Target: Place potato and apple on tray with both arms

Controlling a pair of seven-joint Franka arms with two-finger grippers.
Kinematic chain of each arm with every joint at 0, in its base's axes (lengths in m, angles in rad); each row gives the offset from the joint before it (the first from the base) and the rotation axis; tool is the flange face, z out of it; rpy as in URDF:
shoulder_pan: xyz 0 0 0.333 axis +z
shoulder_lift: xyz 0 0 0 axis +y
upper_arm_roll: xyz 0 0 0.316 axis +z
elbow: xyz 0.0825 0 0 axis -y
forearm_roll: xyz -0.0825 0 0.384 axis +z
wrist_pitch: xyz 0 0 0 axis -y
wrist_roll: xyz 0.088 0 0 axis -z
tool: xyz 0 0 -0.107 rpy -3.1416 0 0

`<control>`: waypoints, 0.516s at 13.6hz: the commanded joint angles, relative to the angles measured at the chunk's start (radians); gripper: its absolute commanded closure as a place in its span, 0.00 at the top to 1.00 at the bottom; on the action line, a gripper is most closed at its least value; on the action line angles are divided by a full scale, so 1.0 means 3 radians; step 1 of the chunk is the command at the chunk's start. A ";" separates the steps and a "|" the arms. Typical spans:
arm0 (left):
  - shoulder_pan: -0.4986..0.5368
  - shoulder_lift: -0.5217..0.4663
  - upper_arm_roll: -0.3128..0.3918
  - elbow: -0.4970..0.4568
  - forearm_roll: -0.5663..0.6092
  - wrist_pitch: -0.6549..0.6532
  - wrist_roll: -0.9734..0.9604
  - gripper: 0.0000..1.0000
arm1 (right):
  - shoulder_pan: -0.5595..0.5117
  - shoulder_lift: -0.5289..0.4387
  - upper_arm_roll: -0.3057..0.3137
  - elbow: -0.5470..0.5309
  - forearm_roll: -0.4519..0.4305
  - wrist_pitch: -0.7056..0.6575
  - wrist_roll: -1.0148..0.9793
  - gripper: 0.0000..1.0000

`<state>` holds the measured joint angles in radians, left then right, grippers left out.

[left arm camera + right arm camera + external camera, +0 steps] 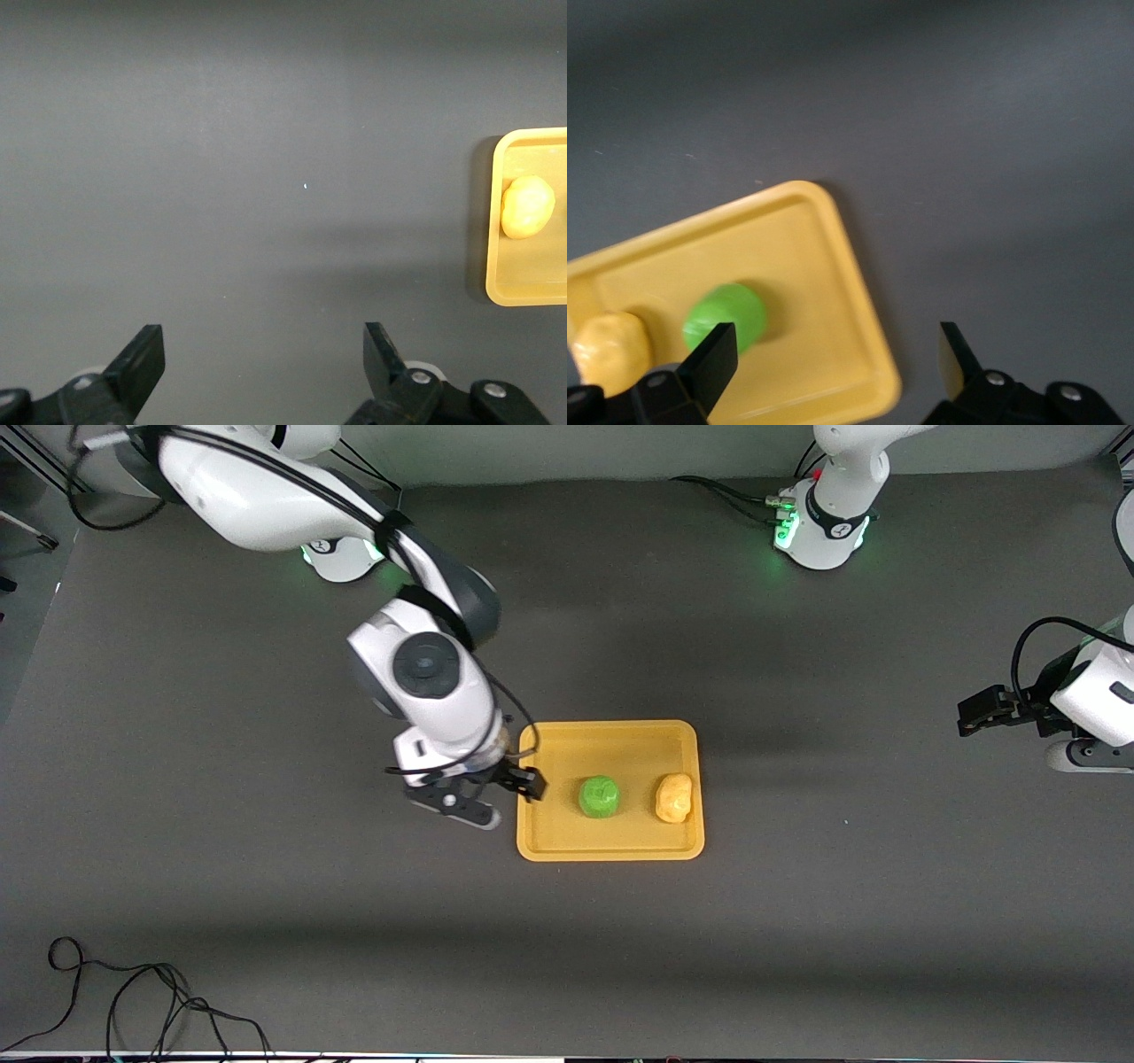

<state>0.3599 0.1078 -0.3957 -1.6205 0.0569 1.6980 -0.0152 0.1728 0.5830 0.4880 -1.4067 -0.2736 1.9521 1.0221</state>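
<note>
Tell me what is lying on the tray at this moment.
On the tray lie the apple and, beside it toward the left arm's end, the potato. The right gripper covers one edge.

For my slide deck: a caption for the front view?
Green apple and yellow potato on tray; open right gripper at its edge.

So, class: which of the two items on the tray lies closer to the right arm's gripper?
The green apple; the potato lies toward the left arm's end of the tray, away from the right gripper.

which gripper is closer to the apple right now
Right. The right gripper hangs open over the tray rim beside the apple; the left gripper waits open at the left arm's end.
</note>
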 commanded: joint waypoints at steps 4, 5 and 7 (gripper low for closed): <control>0.0028 -0.0042 -0.0005 -0.0054 -0.0041 0.0057 0.0071 1.00 | -0.0034 -0.0975 -0.1119 -0.0811 0.0682 -0.0199 -0.1902 1.00; 0.0028 -0.0042 -0.0005 -0.0059 -0.0041 0.0057 0.0071 1.00 | -0.0034 -0.1180 -0.1247 -0.0985 0.0682 -0.0106 -0.1914 1.00; 0.0028 -0.0037 -0.0005 -0.0059 -0.0041 0.0062 0.0071 1.00 | -0.0034 -0.1411 -0.1467 -0.1109 0.0682 -0.0126 -0.2168 1.00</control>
<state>0.3602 0.1084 -0.3956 -1.6252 0.0564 1.7020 -0.0151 0.1516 0.2862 0.1031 -1.6211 -0.0942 1.8849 0.4455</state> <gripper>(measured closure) 0.000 0.000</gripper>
